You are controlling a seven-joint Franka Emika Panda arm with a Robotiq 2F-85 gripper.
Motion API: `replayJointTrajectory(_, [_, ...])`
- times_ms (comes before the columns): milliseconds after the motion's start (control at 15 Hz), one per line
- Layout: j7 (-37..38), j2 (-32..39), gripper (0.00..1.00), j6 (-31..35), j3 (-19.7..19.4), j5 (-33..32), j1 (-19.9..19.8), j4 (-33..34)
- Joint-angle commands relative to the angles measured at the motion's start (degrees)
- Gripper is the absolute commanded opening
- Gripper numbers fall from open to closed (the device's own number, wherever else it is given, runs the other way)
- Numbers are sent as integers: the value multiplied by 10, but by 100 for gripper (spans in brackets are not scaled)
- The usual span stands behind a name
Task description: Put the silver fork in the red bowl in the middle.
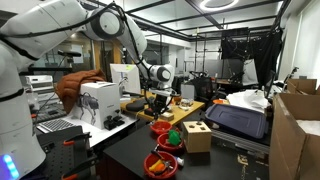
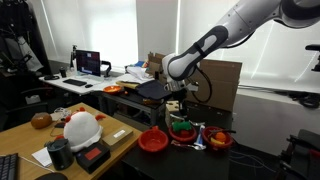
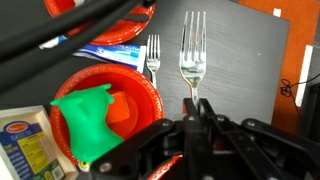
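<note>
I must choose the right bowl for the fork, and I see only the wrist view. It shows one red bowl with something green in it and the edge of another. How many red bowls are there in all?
Observer: Three red bowls stand in a row in an exterior view. The middle red bowl is the one that holds the green thing.
Operator: Thank you. How high is the gripper against that row?
Observer: In the same exterior view the gripper, shut on the silver fork, hangs above the rims of the bowls, close to the middle one. I cannot tell whether it is straight over it.
</note>
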Motion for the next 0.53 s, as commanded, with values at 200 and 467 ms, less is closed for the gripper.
replayJointTrajectory(200, [-73,-12,2,76,19,-4,-28,-34])
replayJointTrajectory(467, [-85,7,2,116,22,1,-35,-20])
